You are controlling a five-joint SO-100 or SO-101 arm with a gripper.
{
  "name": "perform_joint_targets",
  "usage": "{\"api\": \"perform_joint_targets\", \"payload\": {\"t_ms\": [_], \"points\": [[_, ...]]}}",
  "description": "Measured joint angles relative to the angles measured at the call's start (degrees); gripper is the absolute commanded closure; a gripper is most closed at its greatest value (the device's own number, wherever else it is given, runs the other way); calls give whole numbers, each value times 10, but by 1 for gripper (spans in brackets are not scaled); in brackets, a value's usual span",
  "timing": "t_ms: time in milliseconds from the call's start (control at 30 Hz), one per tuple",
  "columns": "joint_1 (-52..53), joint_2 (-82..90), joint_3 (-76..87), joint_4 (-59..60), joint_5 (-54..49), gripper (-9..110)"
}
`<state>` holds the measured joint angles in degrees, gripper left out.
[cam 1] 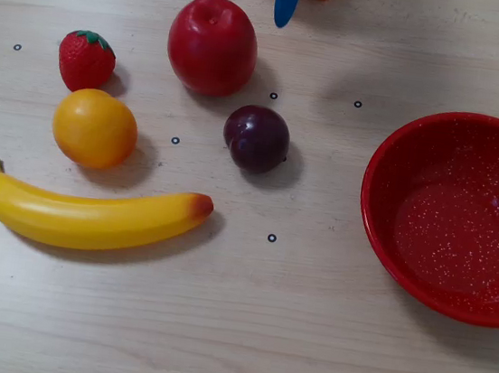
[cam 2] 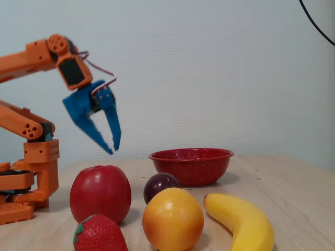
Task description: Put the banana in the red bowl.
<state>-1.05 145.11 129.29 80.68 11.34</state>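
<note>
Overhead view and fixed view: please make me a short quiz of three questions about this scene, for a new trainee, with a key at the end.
1. True or false: the banana already lies inside the red bowl.
2. In the overhead view, which fruit lies nearest the red bowl? A) strawberry B) plum C) orange
3. Fill in: in the fixed view the gripper hangs in the air above the table, its jaws ____.

Key:
1. False; it lies on the table, apart from the bowl, which holds nothing.
2. B.
3. Closed; it holds nothing.
</note>
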Motion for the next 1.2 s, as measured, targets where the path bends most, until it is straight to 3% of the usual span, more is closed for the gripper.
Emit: {"api": "perform_joint_targets", "payload": {"t_ms": [233,667,1200], "points": [[-47,-144,-154,13,33,101],[-119,-477,-539,151,56,100],[-219,-831,-905,205,88,79]]}}
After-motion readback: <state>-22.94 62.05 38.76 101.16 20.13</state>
